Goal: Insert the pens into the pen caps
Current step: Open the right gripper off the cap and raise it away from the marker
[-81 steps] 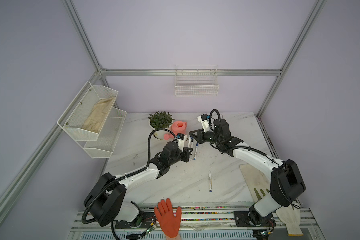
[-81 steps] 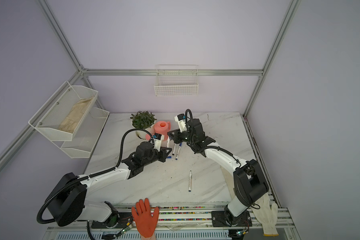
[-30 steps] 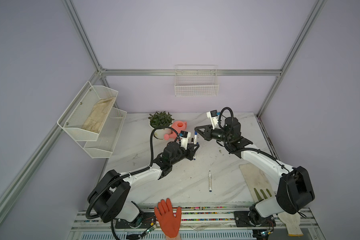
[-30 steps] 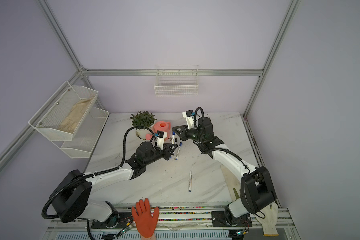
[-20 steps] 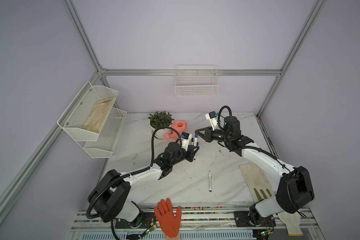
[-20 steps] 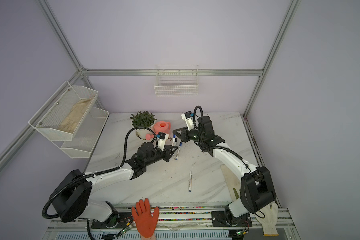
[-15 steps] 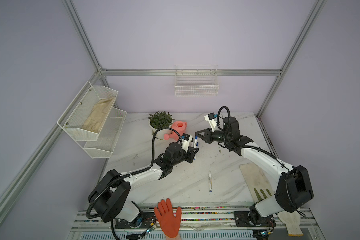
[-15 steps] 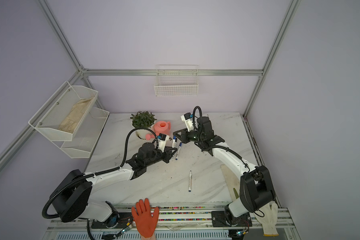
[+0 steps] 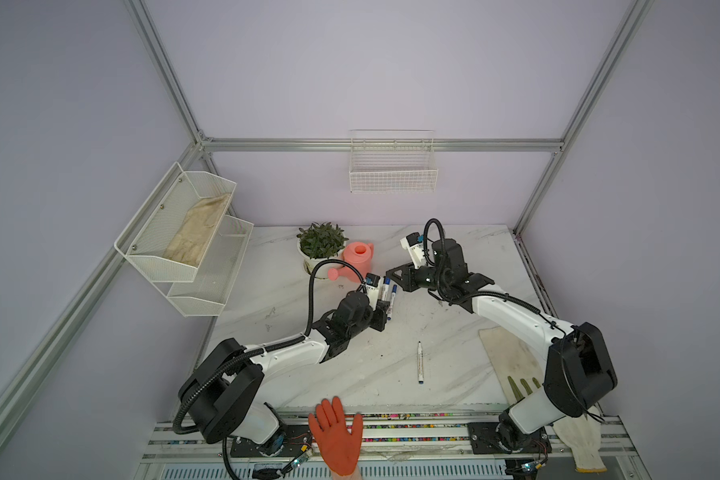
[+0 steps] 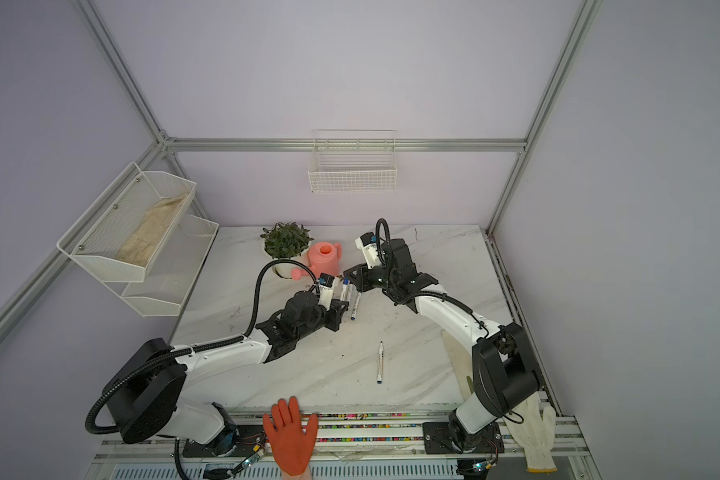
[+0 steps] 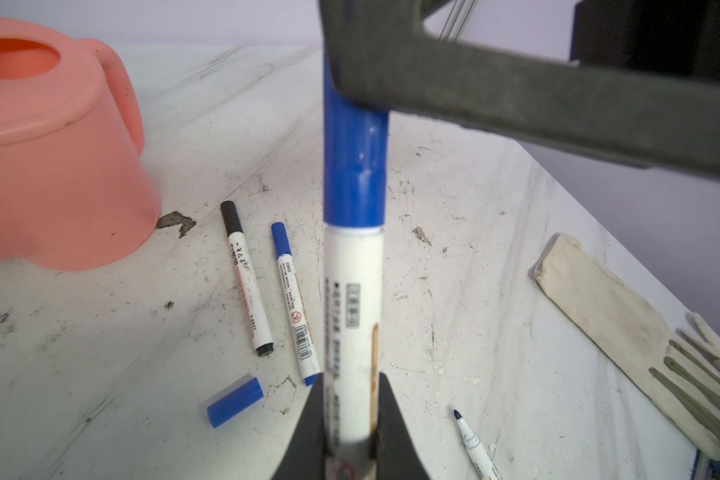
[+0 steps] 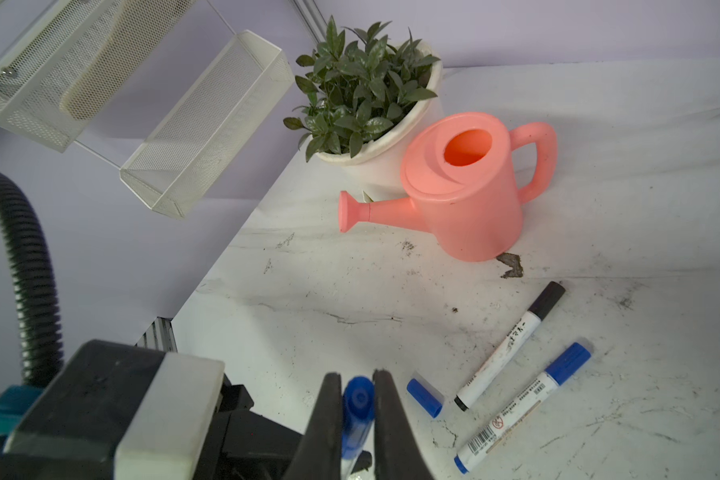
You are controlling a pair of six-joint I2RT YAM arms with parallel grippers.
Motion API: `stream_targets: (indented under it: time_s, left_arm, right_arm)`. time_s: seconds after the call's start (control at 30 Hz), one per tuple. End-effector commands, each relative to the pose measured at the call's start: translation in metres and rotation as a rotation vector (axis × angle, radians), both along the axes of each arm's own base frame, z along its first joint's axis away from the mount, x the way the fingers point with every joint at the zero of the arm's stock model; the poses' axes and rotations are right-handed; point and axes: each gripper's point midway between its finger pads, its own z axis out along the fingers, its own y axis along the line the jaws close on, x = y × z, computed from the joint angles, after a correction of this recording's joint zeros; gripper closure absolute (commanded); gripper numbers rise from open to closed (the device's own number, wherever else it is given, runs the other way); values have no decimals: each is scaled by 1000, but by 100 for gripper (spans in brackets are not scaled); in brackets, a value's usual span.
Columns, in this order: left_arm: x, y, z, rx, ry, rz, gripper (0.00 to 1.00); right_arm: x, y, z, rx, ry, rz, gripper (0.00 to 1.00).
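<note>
Beside the pink watering can (image 12: 462, 187), the left gripper (image 11: 352, 384) clamps a white marker pen (image 11: 352, 291). The right gripper (image 12: 358, 384) pinches the blue cap (image 12: 356, 401) on its end; a loose blue cap (image 11: 234, 401) lies near the can.

This was a robotics lab test cell, not a lived-in room. An aluminium frame (image 9: 375, 145) boxed in blank lilac walls (image 9: 350, 62) around a smudged, marble-patterned bench (image 9: 391, 332). A left arm (image 9: 292, 357) and a right arm (image 9: 512, 316), both white and black, were bolted to a slotted rail (image 9: 412, 428) at its front. A potted plant (image 9: 321, 241), pink watering can (image 9: 358, 257), wire basket (image 9: 393, 178), mesh shelves (image 9: 184, 232) and loose pens (image 9: 420, 363) furnished it.
</note>
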Motion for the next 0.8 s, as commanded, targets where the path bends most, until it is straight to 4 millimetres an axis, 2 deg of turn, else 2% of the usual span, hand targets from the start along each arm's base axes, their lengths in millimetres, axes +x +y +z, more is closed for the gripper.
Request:
stream_targets:
  time_s: [0.0,0.17,0.33,0.5,0.6,0.77]
  left_arm:
    - [39,36,73,-186,-233,258,100]
    - [40,39,76,-190,-254,277,100]
    - [40,40,80,-188,-276,275,100]
    - [35,45,89,-366,-292,216,100]
    - [38,51,102,-481,-287,143,100]
    - [45,65,126,-553,-327,91,100]
  right_arm:
    - [-55,-25,-118,-309,341,28,100]
    - [-82,-25,-157,-448,423,74,100]
    - [-87,-28,-170,-478,469,83,100]
    - [-87,-22,-165,-456,460,112,100]
    - [-85,-18,-152,-428,427,128,100]
    - [-84,-14,-134,-414,382,158,100]
